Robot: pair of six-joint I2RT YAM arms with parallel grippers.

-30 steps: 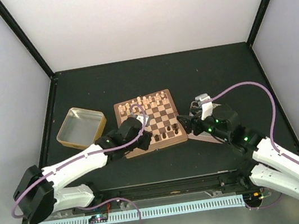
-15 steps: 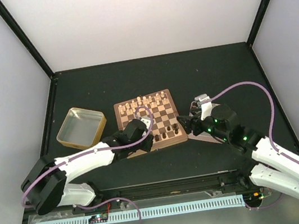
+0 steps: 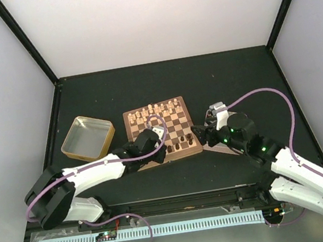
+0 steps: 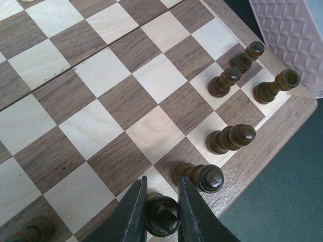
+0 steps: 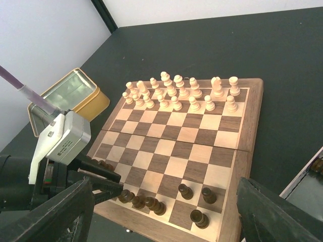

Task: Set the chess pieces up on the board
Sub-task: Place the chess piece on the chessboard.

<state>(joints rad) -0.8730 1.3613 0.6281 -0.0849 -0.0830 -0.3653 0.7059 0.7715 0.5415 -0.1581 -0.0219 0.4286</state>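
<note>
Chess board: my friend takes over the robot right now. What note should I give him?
Left gripper: shut on a dark piece at the near edge row of the board.
Right gripper: open and empty, beside the board's right edge.
Done: cream pieces stand in the two far rows; a few dark pieces stand in the near rows.
Left: release the held piece on its square, then fill the bare near-row squares with the rest of the dark set.

Dark table [image 3: 222, 74], wooden chessboard [image 3: 177, 123], yellow-rimmed tin [image 3: 86, 139], pink tray [image 4: 287, 35]
</note>
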